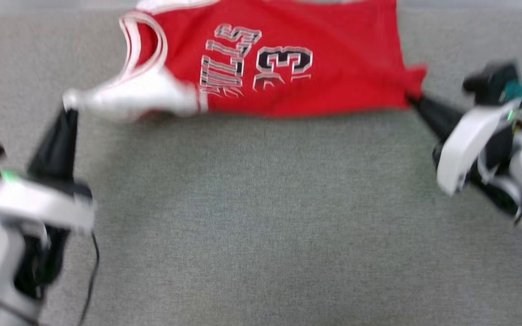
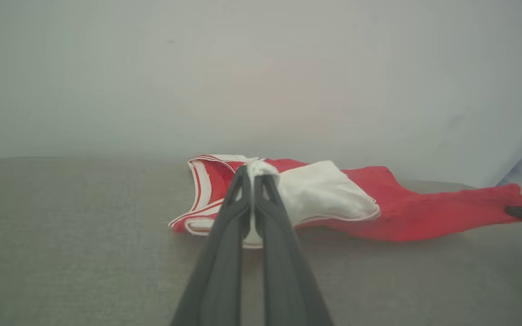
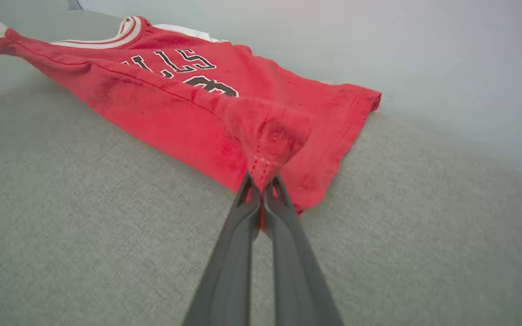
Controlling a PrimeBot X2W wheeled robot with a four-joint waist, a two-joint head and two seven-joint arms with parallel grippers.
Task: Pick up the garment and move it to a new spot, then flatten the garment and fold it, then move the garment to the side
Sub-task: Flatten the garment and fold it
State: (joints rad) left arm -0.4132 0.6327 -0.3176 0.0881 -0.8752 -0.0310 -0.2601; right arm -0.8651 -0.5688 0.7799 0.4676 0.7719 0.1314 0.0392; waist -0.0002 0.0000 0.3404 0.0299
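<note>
Garment: red body.
Sleeve, left: white.
Collar trim: red-and-white stripes.
Chest letters and number: black with white outline.
Surface: grey, fine woven fleck.
Left gripper: black fingers, pale grey housing.
Right gripper: black fingers, white housing.
Far wall: pale grey.

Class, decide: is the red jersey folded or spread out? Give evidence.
Spread, not folded: the jersey lies chest print up, stretched between the left pincer on its white sleeve and the right pincer on a hem corner.
</note>
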